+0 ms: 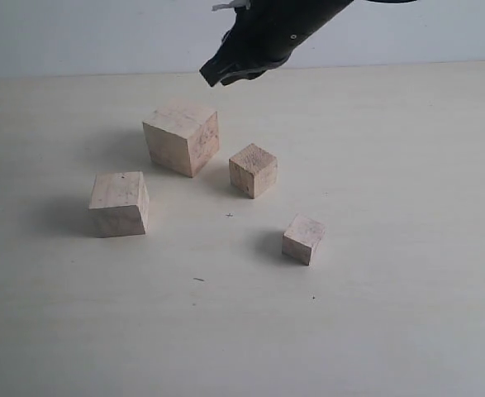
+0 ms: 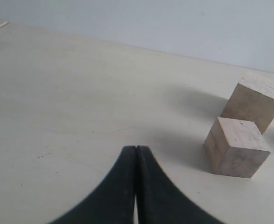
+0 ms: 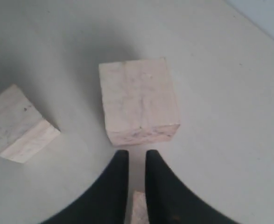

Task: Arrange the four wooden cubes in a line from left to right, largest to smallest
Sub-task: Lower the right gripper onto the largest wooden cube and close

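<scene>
The four wooden cubes sit apart on the table (image 1: 407, 314), none touching another and not in a row. The largest cube (image 1: 182, 136) is the farthest back, left of the middle. The second cube (image 1: 120, 203) stands nearer and further left, making it the leftmost of the four. The third cube (image 1: 253, 169) is just right of the largest and a little nearer. The smallest cube (image 1: 303, 239) lies nearest and furthest right. From left to right they read second, largest, third, smallest, in a staggered scatter.

The right gripper (image 1: 216, 76) hangs in the air over the far side of the table, reaching in from the upper right, above and just behind the largest cube. Its wrist camera looks down on the largest cube (image 3: 139, 107) and the second cube (image 3: 20, 123). The right gripper (image 3: 133, 156) has its fingers a narrow gap apart and holds nothing. A sliver of pale wood (image 3: 137, 209) shows through that gap — which cube it belongs to I cannot tell.

The left gripper (image 2: 136, 151) is out of the exterior view. Its own camera shows the fingers pressed together, empty, high over bare table, with the second cube (image 2: 237, 147) and the largest cube (image 2: 253, 107) off to one side. A pale wall (image 1: 77, 33) runs behind the table.
</scene>
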